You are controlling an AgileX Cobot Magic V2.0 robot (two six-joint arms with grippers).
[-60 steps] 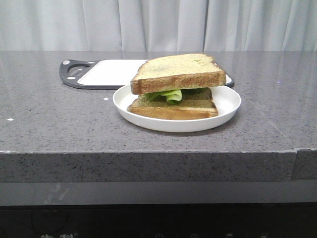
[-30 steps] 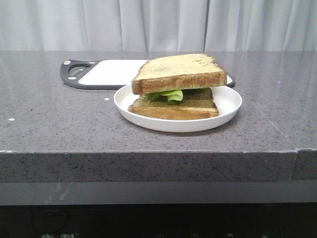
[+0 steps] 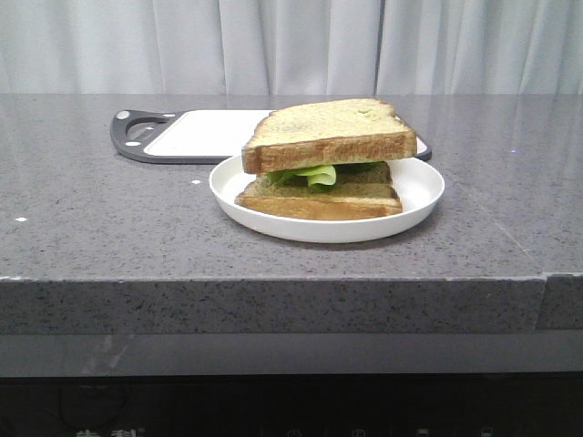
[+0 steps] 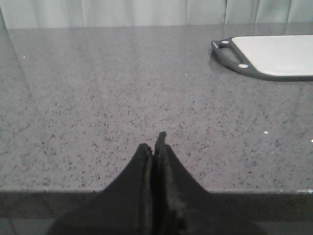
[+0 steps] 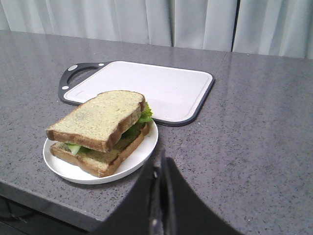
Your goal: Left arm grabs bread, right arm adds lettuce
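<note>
A white plate (image 3: 421, 187) (image 5: 142, 151) holds a stacked sandwich. The thick top slice of bread (image 3: 328, 133) (image 5: 100, 117) lies on green lettuce (image 3: 312, 174) (image 5: 145, 114), which rests on a lower slice (image 3: 323, 198) (image 5: 100, 161). No gripper shows in the front view. My left gripper (image 4: 155, 144) is shut and empty over bare counter near the front edge, far from the plate. My right gripper (image 5: 161, 161) is shut and empty, held high and well back from the plate.
A white cutting board with a dark grey handle frame (image 3: 196, 132) (image 5: 151, 88) (image 4: 274, 56) lies behind the plate. The grey speckled counter (image 3: 109, 228) ends in a front edge. Curtains hang behind.
</note>
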